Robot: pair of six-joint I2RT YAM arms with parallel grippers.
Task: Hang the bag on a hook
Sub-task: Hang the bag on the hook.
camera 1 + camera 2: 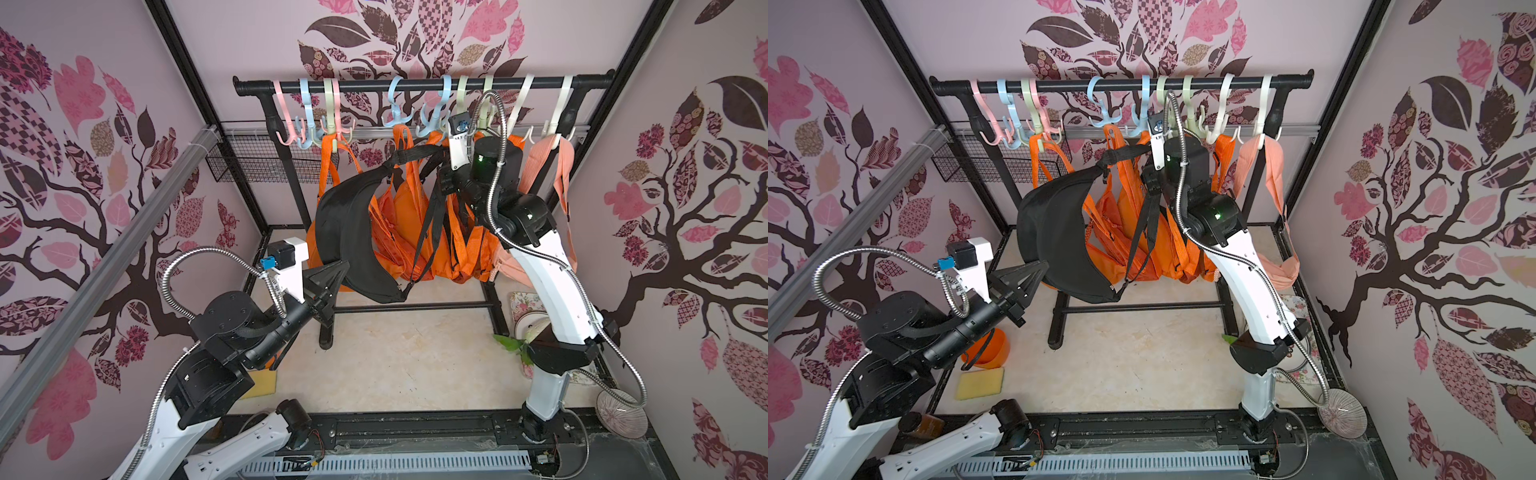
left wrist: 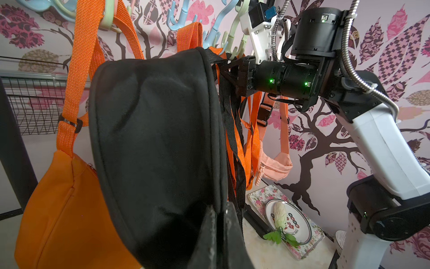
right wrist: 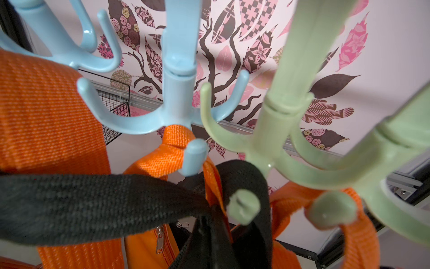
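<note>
**Holding the bag up at the rack, both claws clamped**

Here's the bag, black and crescent-shaped, clear of the surface and hanging in the air. It's just in front of the rack, which stands along the back edge. The bag sits tilted, its top end up toward the hooks and its low end down toward the left arm.

Left claw is pinched tight on that low edge. The left wrist view shows its fingers closed on the black cloth.

Right claw is up high, just under the rail, gripping the strap. The strap runs taut from the bag's top end across to that claw.

In the right wrist view the strap passes just beneath a blue hook. Then it loops in behind the front prong of a green hook. Whether the loop is actually over that prong, I can't tell.

Orange bags hang on the neighbouring hooks, right behind the black one. A peach bag hangs toward the rack's right end. Down on the surface, a plate lies by the right edge and a sponge near the front left corner.
</note>
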